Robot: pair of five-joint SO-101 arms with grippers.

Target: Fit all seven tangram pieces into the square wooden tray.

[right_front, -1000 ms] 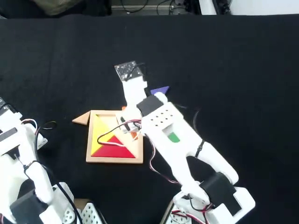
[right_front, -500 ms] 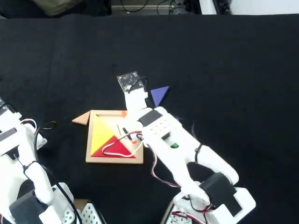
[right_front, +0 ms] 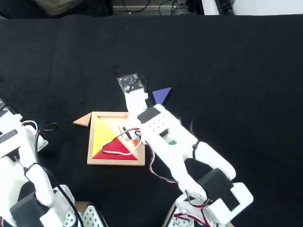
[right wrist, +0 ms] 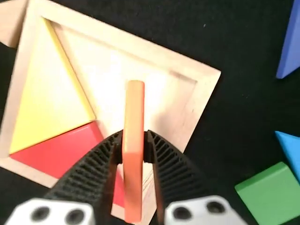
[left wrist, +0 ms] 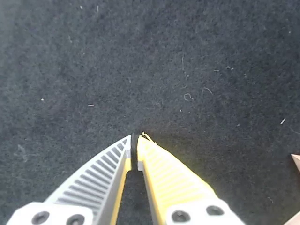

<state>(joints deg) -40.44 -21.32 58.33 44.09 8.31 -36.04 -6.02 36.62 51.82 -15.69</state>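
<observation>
Orange wooden piece, pinched on edge in my right gripper, over square wooden tray, yellow triangle and red triangle inside, my left gripper closed above black tabletop

Black cloth-covered table, cables behind

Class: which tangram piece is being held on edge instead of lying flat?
The orange piece, clamped on edge in the right gripper over the tray. The yellow triangle and red triangle lie flat inside it; the green piece lies on the cloth.
</observation>
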